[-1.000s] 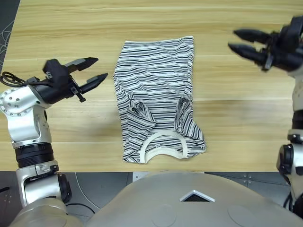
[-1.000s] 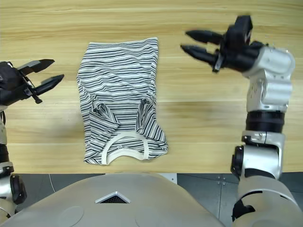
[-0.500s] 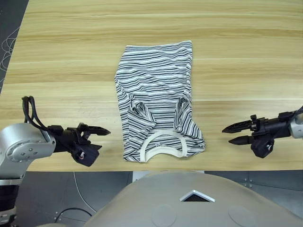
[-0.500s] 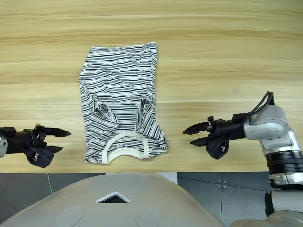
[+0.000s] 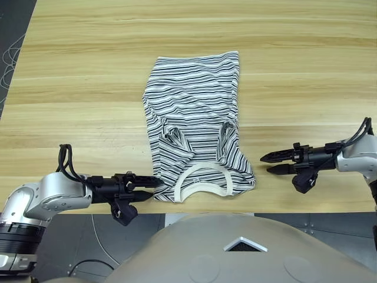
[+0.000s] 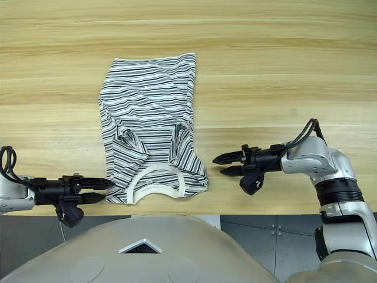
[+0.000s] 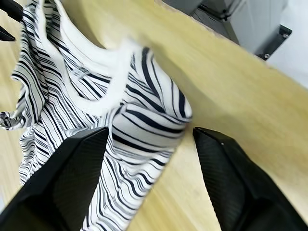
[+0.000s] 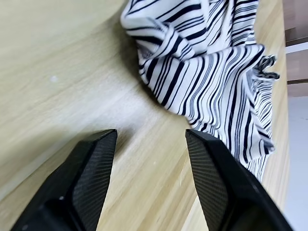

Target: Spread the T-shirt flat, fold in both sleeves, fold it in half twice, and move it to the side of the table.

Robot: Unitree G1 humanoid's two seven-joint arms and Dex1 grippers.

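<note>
left end effector (image 5: 154, 184), fingers apart, sits at the t-shirt (image 5: 191, 112)'s near left corner. right end effector (image 5: 265, 164), also spread apart, sits just beside the shirt's right side.

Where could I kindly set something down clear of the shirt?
The light wooden table is bare beyond the far hem of the black-and-white striped T-shirt and on either side. The near edge is crowded: the open left claw and right claw flank the collar end.
</note>
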